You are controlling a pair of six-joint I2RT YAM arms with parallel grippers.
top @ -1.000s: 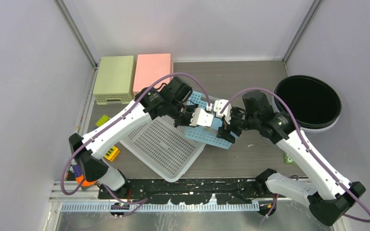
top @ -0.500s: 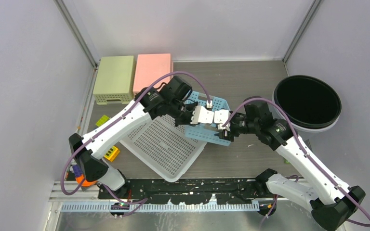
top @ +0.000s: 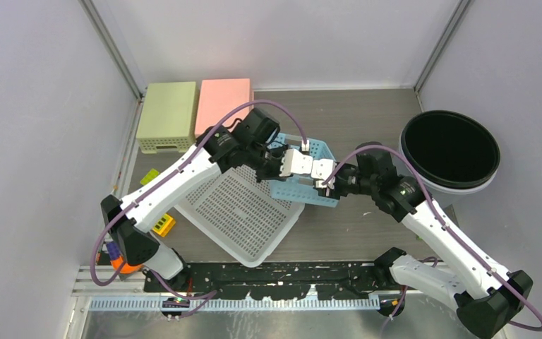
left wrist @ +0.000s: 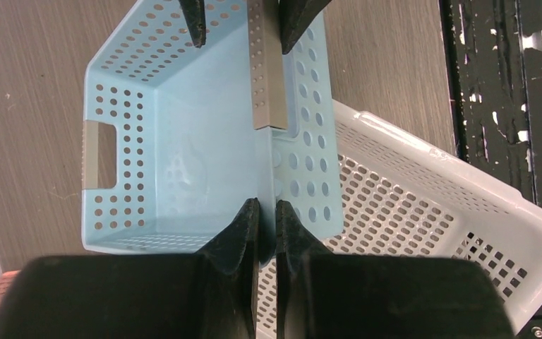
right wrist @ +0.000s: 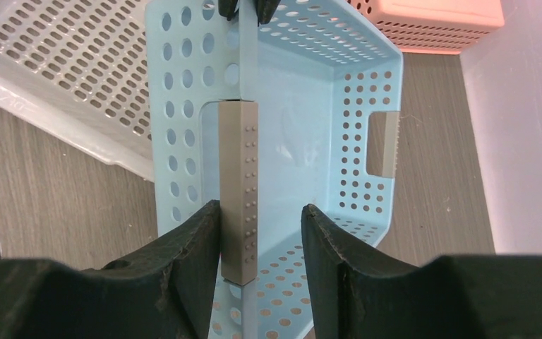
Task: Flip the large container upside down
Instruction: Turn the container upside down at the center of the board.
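- Blue basket hangs tilted above the table, between the two arms in the middle of the workspace.
- Its near left corner overlaps the edge of the white basket, which lies beside it with its open side upward.
- Left gripper is clamped tight on the rim of one long wall of the blue basket, with one finger inside the wall and one outside.
- Right gripper reaches the same wall from the opposite end, and the two grippers nearly meet in the overhead view.
- Its fingers straddle a gray perforated strip on the rim.
- One finger touches the strip, and a clear gap remains on the other side, so the jaws are only partly closed and do not yet pinch.
- Both wrist views look into the basket's hollow, showing a cut-out handle in an end wall.
- A pink box and a green box sit side by side at the far left.
- A round bin with a black inside sits at the far right, well apart from the baskets.
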